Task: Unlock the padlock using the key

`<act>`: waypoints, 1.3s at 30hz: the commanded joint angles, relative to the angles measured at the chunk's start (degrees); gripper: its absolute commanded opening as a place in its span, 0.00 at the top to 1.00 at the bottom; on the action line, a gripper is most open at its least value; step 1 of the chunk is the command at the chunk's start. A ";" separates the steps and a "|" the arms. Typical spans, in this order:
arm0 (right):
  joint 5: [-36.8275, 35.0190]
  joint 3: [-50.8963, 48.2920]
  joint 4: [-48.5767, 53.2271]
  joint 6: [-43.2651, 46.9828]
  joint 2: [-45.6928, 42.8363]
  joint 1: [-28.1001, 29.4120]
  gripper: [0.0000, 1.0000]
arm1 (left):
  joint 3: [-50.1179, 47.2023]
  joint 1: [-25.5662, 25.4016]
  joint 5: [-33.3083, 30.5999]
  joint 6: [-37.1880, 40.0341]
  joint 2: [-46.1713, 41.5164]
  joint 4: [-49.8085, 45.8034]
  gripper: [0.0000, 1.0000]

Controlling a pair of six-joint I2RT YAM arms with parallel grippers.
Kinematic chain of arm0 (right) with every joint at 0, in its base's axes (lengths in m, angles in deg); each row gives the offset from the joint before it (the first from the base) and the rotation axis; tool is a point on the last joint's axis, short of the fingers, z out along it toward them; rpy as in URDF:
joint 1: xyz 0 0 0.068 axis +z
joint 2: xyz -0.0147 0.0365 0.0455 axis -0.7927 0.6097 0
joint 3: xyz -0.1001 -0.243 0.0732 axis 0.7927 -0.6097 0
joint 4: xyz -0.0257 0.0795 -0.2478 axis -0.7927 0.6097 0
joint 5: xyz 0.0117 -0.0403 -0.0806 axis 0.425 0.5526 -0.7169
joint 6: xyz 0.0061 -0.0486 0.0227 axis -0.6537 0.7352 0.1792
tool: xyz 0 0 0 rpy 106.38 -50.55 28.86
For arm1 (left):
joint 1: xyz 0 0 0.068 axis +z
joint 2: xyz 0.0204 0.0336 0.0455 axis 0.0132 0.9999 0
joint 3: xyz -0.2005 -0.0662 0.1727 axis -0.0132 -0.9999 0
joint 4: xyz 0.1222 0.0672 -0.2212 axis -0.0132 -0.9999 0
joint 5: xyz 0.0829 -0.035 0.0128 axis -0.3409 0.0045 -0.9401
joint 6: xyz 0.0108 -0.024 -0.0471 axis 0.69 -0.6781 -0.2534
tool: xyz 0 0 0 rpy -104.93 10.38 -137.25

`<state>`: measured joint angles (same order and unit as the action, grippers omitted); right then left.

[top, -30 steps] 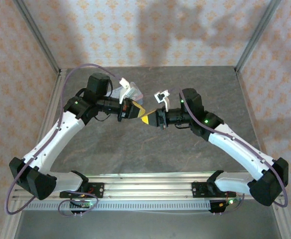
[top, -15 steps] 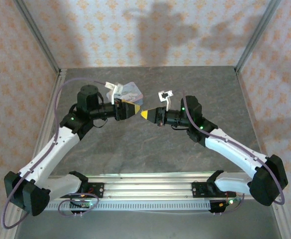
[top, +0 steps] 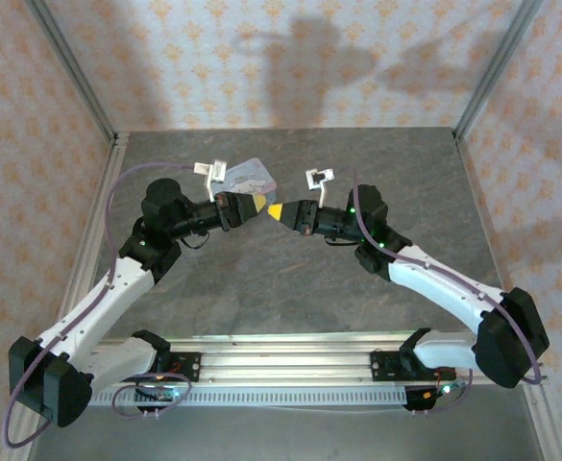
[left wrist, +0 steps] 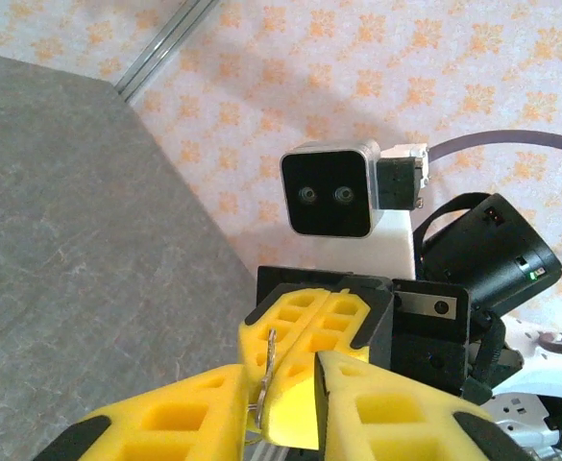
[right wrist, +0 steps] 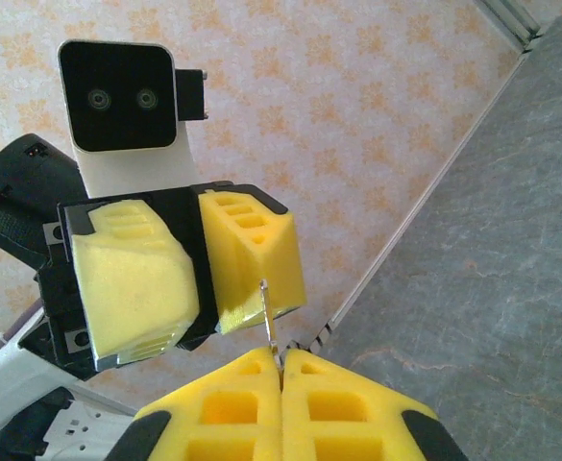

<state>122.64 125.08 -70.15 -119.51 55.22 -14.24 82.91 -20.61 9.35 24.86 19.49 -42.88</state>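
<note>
Here the right pincer [right wrist: 281,363] clamps the key [right wrist: 268,312], facing the left pincer [right wrist: 199,274], its jaws parted.

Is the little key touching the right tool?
Touching. The right wrist view shows the key sticking out from between the right tool's shut fingers.

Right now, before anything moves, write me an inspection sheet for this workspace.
Surface: grey mottled table, no spills seen.
Job's things: key sticking out of the right gripper's pinch, pointing at the left gripper.
Clutter: pastel tin on the table behind the left gripper.
Grippers: right gripper shut on the key; left gripper with jaws apart, facing it tip to tip.
Cables: purple cable looped along the left arm; second cable by the right arm; no snag seen.
Surroundings: patterned walls, metal frame posts.
</note>
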 commanded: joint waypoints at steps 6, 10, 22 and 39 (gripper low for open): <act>0.16 -0.24 -5.66 -1.31 0.73 -0.23 1.00 | -1.15 -0.25 -1.58 -2.64 0.58 5.67 0.76; 0.67 -0.01 -6.28 -1.38 1.01 -0.18 1.00 | -0.99 -0.86 -1.45 -2.82 1.46 6.34 0.77; 2.98 1.41 -4.08 0.90 2.39 0.39 1.00 | 1.30 -1.50 -0.79 -0.78 3.78 4.50 0.81; 1.90 4.80 6.99 7.17 0.84 1.05 0.78 | 7.14 -1.47 2.04 14.56 2.66 -12.38 1.00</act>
<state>125.43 127.29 -67.22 -116.50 58.19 -13.67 85.77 -21.75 8.63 31.46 23.38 -47.80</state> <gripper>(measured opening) 0.156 0.048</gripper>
